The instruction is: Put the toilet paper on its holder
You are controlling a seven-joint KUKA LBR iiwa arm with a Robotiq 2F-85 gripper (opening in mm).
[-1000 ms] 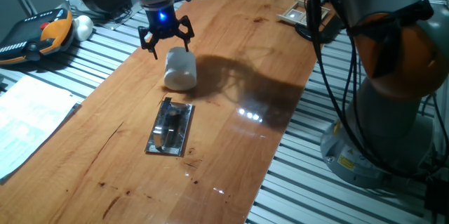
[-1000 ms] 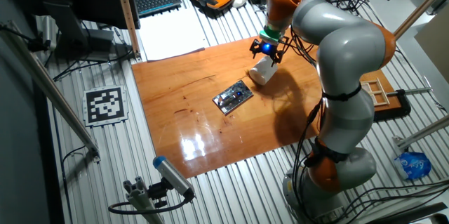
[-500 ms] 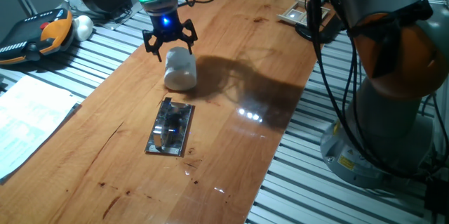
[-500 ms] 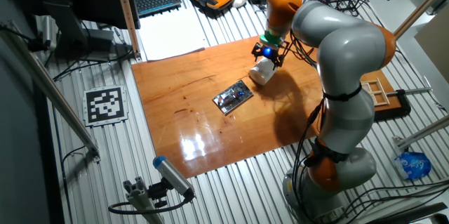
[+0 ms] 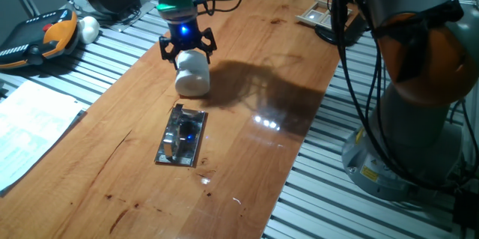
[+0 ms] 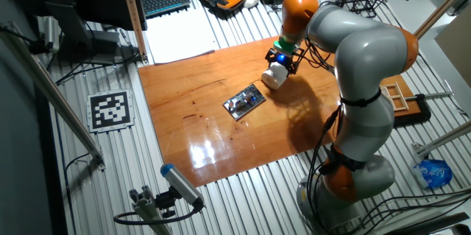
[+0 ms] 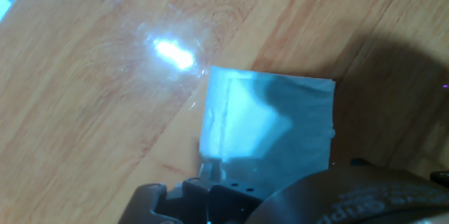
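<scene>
One fixed view: we see the toilet paper [image 5: 192,72] lying on its side on the wooden table [image 5: 254,82], its far end directly under the gripper [image 5: 187,50]. The dark fingers [image 5: 168,49] are spread and straddle that end of the roll — whether the pads touch the paper we cannot tell. The holder [image 5: 182,136], a mirror-like plate, lies flat on the table near the roll, on the side towards the camera, and apart from it. On the slatted surface to the left we note an orange-and-black pendant [image 5: 41,38] with a small white ball [image 5: 89,28] just beside it.

The other fixed view: the gripper [image 6: 281,60] sits low over the toilet paper [image 6: 275,77], with the holder [image 6: 245,102] a short way off to the left.

Hand view: the toilet paper [image 7: 266,129] fills the centre, tinted blue, resting on the table [image 7: 91,97] — a bright glare spot lies just beside its upper left corner.
</scene>
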